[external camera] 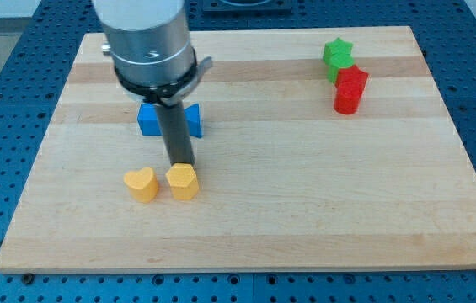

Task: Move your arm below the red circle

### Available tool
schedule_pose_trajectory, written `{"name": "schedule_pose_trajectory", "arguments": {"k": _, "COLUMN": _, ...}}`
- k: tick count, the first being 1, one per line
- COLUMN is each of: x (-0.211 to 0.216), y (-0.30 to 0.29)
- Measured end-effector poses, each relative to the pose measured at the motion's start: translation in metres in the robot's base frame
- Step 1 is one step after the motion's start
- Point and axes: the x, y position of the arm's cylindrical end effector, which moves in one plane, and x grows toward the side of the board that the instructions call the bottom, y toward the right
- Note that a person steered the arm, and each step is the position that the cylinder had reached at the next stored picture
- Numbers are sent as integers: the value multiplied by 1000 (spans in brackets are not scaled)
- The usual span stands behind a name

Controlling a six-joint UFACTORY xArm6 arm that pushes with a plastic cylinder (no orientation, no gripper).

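A red star block (350, 90) and, just below it, a round red block stand near the view's top right on the wooden board (305, 194). A round green block (337, 56) touches the red star from above. My tip (180, 164) is far to the left of the red blocks, right at the top edge of a yellow block (183, 181). A yellow heart block (141, 183) lies just left of that one. A blue block (168, 120) sits behind the rod, partly hidden by it.
The arm's grey body (149, 42) hangs over the board's top left. A blue perforated table (2, 101) surrounds the board on all sides.
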Motion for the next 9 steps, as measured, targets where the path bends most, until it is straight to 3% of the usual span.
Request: {"name": "schedule_pose_trajectory", "arguments": {"k": 9, "x": -10, "y": 165}}
